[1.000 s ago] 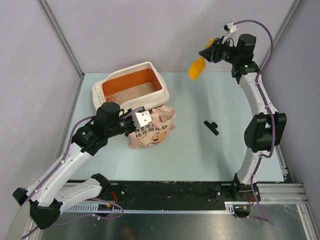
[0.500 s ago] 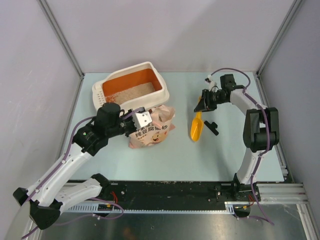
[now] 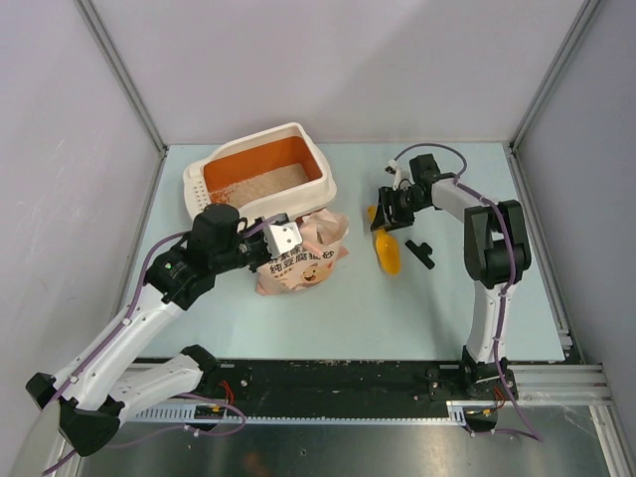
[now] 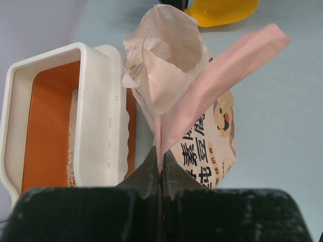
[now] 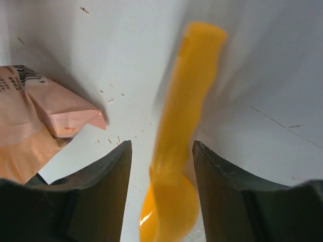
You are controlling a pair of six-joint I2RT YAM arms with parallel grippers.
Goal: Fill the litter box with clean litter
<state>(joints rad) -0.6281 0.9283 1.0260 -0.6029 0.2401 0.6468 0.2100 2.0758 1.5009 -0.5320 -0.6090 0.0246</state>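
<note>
The litter box (image 3: 320, 177) stands at the back left, cream outside and orange inside, with a thin patch of pale clean litter (image 3: 266, 185) on its floor. It also shows in the left wrist view (image 4: 108, 116), with the litter (image 4: 72, 136) inside. My left gripper (image 3: 276, 237) is shut on the top flap of the pink-beige printed bag (image 3: 298, 260), which stands open beside the box (image 4: 202, 126). My right gripper (image 3: 386, 211) is open and low over the table. The yellow-orange scoop (image 3: 388, 248) lies there, its blurred handle (image 5: 186, 101) between the open jaws.
A small black part (image 3: 421, 253) lies on the table just right of the scoop. The bag's corner (image 5: 50, 108) shows to the left of the right gripper. Grey walls and frame posts close in the back and both sides.
My right arm came down from high at the back right to the table with the scoop. Its jaws have opened and the scoop now lies on the table. The left arm has not moved.
</note>
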